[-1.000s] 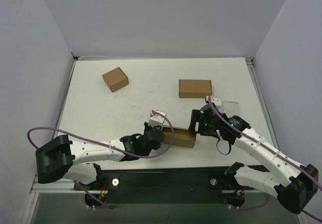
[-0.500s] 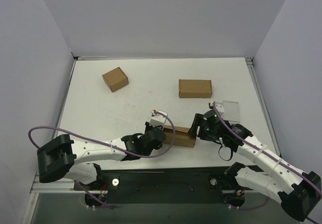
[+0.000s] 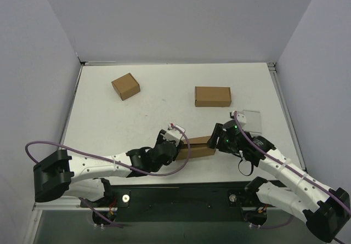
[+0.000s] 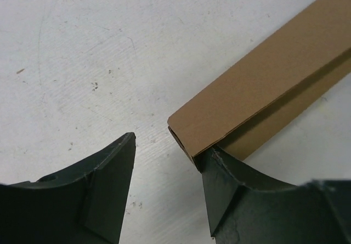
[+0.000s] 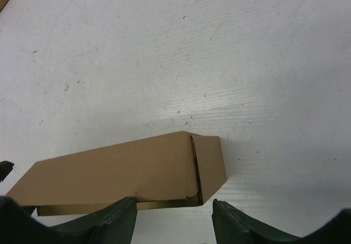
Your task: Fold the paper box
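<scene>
Currently the paper box (image 3: 197, 147) lies on the white table (image 3: 109, 118) at about 6 o'clock in the top view, close to the near edge, between the two arms. It lies with its long axis roughly 9-to-3, slightly tilted. It appears folded into an oblong form, still open along one long side.

Left gripper (image 4: 171, 145): jaws apart, nothing between them. In the left wrist view the box's near corner (image 4: 189, 137) touches the tip of the finger on the right side of that view, and the box runs off toward 2 o'clock.

Right gripper (image 5: 173, 203): jaws apart, not clamped on anything. The box (image 5: 126, 172) lies just ahead of the fingertips, its folded end flap at 3 o'clock of the panel.

Elsewhere on the table, top view: a squarish carton (image 3: 125, 86) at 10 o'clock, a second brown box (image 3: 213, 96) at 1 o'clock, and a flat grey case (image 3: 251, 120) at 3 o'clock, partly behind the right arm.
</scene>
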Available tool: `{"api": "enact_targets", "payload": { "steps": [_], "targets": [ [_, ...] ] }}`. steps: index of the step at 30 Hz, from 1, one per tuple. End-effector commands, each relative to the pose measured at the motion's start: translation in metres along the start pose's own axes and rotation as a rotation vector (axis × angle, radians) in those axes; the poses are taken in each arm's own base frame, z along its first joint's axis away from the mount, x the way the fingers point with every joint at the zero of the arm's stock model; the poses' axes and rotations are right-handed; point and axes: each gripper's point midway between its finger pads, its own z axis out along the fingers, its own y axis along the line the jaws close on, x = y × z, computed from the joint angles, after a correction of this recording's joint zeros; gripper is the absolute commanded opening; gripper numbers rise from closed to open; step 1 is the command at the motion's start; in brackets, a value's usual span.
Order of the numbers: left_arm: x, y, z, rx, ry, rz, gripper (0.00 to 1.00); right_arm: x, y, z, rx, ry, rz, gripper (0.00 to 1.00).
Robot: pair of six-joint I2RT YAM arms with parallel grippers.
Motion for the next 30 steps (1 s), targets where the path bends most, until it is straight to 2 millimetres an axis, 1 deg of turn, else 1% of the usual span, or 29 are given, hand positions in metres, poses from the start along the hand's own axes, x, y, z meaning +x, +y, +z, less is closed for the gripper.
{"api": "enact_targets", "payload": {
  "steps": [1, 8, 12, 14, 19, 20, 23, 25, 26, 27, 28, 29, 30],
  "targets": [
    [0.033, -0.031, -0.018, 0.236, 0.105, 0.148, 0.62, 0.002, -0.014, 0.005, 0.060, -0.010, 0.008, 0.56],
    [0.020, -0.035, -0.030, 0.316, 0.054, 0.185, 0.69, 0.003, -0.014, 0.010, 0.061, -0.005, 0.003, 0.53],
    [0.014, -0.041, -0.035, 0.367, 0.038, 0.196, 0.76, 0.003, -0.015, 0.013, 0.070, -0.007, 0.002, 0.52],
    [0.014, -0.046, -0.038, 0.400, 0.037, 0.206, 0.90, 0.003, -0.016, 0.013, 0.071, -0.008, 0.002, 0.52],
    [0.003, -0.055, -0.045, 0.461, 0.005, 0.215, 0.92, 0.002, -0.017, 0.013, 0.076, -0.015, -0.003, 0.51],
    [-0.007, -0.060, -0.046, 0.481, -0.028, 0.196, 0.93, 0.002, -0.017, 0.013, 0.077, -0.014, -0.003, 0.51],
    [-0.025, -0.065, -0.054, 0.521, -0.070, 0.176, 0.95, 0.003, -0.019, 0.014, 0.084, -0.015, -0.007, 0.50],
    [-0.041, -0.064, -0.059, 0.534, -0.103, 0.148, 0.96, 0.003, -0.019, 0.014, 0.086, -0.015, -0.007, 0.50],
    [-0.052, -0.065, -0.062, 0.544, -0.127, 0.130, 0.96, 0.003, -0.020, 0.015, 0.089, -0.014, -0.008, 0.50],
    [-0.062, -0.064, -0.066, 0.552, -0.149, 0.107, 0.97, 0.003, -0.021, 0.015, 0.093, -0.013, -0.007, 0.50],
    [-0.068, -0.057, -0.062, 0.528, -0.149, 0.068, 0.97, 0.003, -0.021, 0.015, 0.095, -0.015, -0.010, 0.50],
    [-0.079, -0.054, -0.063, 0.524, -0.165, 0.036, 0.97, 0.004, -0.021, 0.015, 0.097, -0.012, -0.012, 0.50],
    [-0.084, -0.051, -0.064, 0.535, -0.168, 0.009, 0.97, 0.003, -0.022, 0.015, 0.100, -0.013, -0.011, 0.50]
  ]
}}
